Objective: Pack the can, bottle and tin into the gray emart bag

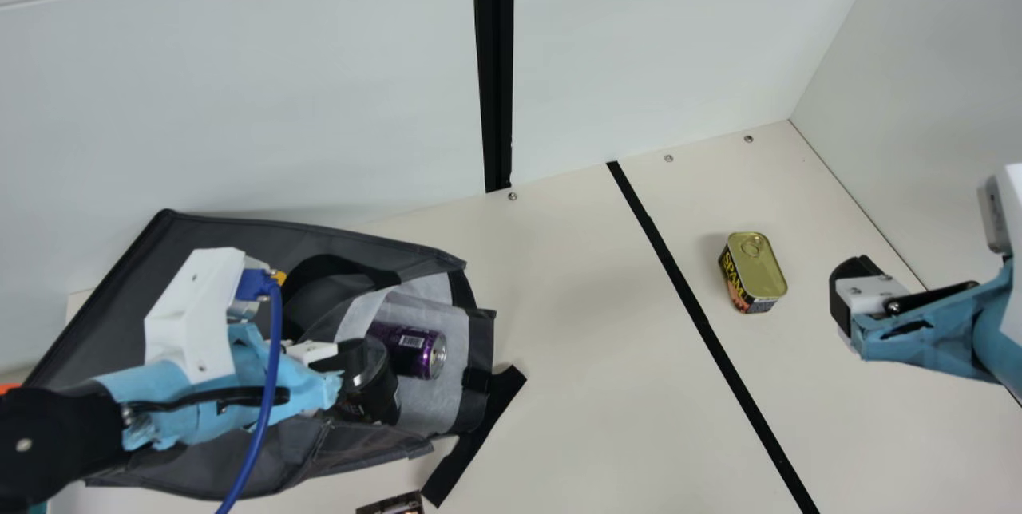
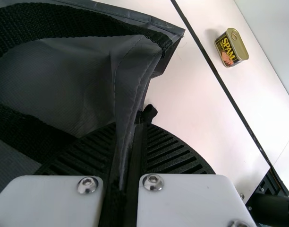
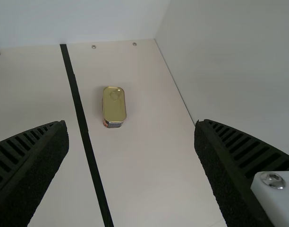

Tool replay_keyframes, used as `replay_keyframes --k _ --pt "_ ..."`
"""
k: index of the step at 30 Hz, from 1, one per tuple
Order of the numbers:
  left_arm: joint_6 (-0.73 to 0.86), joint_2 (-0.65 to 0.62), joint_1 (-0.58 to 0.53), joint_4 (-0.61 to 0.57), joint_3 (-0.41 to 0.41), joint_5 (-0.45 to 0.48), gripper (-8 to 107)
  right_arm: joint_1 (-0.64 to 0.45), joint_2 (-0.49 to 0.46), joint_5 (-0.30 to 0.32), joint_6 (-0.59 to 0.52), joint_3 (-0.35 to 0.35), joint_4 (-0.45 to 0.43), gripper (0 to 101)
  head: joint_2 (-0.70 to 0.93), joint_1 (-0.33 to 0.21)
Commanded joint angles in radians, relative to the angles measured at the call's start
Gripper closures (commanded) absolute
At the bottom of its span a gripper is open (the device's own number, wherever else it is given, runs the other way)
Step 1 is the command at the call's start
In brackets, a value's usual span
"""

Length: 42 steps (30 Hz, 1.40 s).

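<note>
ok so quick rundown of the setup rn. Gray emart bag (image 1: 383, 244) is lying on the worktop (image 1: 575, 386) on the robot's left, mouth facing the tin side. Left claw (image 1: 343, 370) is clamped on the bag, w/ a fold of its gray fabric pinched btwn the ribbed fingers (image 2: 175, 151), you can see that pretty well in the left wrist view. Black webbing handle (image 2: 83, 21) loops across the fabric there too.

Can (image 1: 409, 346) is purple and it's in the bag, on its side on the pale lining (image 1: 447, 402), metal end toward the mouth. Right beside it, also in the bag & near the left claw, is a dark thing w/ pale lettering, looks like the bottle (image 1: 371, 406) but it's partly hidden so can't be 100% on that tbh.

Tin (image 1: 754, 266) is still to pack: it's out on the worktop, gold lid up w/ the ring pull, on the robot's right of the long black line (image 1: 687, 298). Nothing touching it.

Right claw (image 1: 850, 302) is near the tin, up in the air, fingers (image 3: 215, 170) spread wide w/ nothing btwn them.

Misc: black strap (image 1: 475, 438) by the bag's mouth, plus a small dark item (image 1: 393, 505) cut off at the main view's bottom edge, no idea what it is.
</note>
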Motion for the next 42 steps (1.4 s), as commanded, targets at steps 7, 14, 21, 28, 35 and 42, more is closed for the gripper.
replay_keyframes --k 7,14,21,28,35,42 --pt "0.000 0.000 0.000 0.000 0.000 0.000 89 0.014 0.004 0.037 0.001 -0.021 -0.006 10 -0.001 -0.023" --pt "0.000 0.000 0.000 0.000 0.000 0.000 89 0.006 0.006 0.037 -0.005 -0.018 0.002 10 -0.001 -0.023" --pt "0.000 0.000 0.000 0.000 0.000 0.000 89 -0.007 0.008 0.037 -0.016 -0.016 0.012 10 -0.001 -0.023" --pt "0.000 0.000 0.000 0.000 0.000 0.000 89 -0.009 0.018 0.037 -0.015 -0.014 0.014 10 -0.001 -0.023" --pt "0.000 0.000 0.000 0.000 0.000 0.000 89 0.006 0.039 0.035 0.002 -0.016 0.008 10 -0.001 -0.023" --pt "0.000 0.000 0.000 0.000 0.000 0.000 89 0.018 0.068 0.005 0.018 0.004 0.001 10 -0.001 -0.023"
